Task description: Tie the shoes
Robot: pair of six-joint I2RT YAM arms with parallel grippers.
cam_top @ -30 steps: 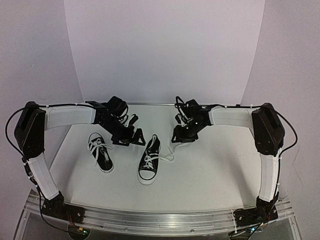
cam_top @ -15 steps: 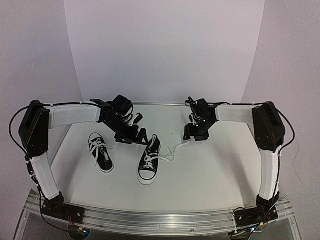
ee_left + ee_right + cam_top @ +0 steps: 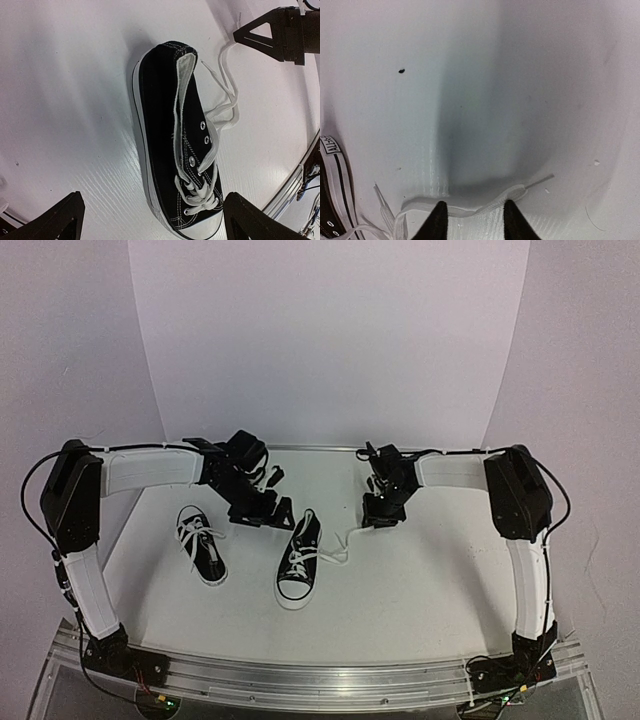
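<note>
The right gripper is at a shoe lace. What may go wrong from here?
1. The right gripper straddles the lace close to its free end, so the lace may slip out on a pull.
2. The left gripper hangs open over the shoe and does not hold it, so a pull may drag the shoe.

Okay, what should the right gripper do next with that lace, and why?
Probably close the right gripper on the white lace: its open fingers straddle the lace, which lies loose on the table beside the shoe.
</note>
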